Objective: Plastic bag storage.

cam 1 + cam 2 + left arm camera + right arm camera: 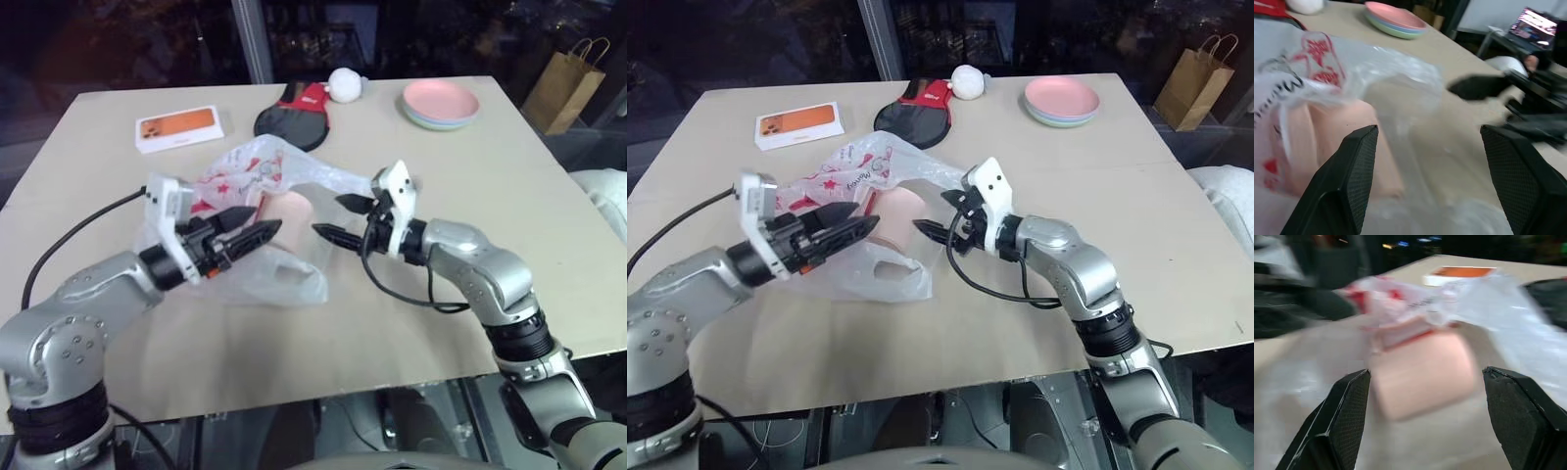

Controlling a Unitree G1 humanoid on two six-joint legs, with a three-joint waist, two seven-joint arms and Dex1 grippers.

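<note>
Left eye view, left to right: my left gripper point(257, 228) reaches in level over the tan table point(441, 176), its two black fingers spread apart with nothing between them, tips over the middle of the plastic bag point(257, 176). Plastic bag: crinkled translucent white film with red marks, lying at mid-table between my two grippers, draped over a pale pink mug point(291, 211) that shows through the film. My right gripper point(343, 217) points toward the bag from the other side, fingers parted wide and empty; one tip lies close to a stretched-out fold of the film, and I cannot tell whether it touches. Left wrist view: film and mug lie ahead of my open fingers point(1354, 176), none of it pinched. Far side of the table, left to right: an orange-and-white box point(180, 127), a black-and-red paddle point(294, 116), a white ball point(345, 84), stacked pastel plates point(441, 104). A brown paper bag point(566, 86) stands beyond the table's right corner.
</note>
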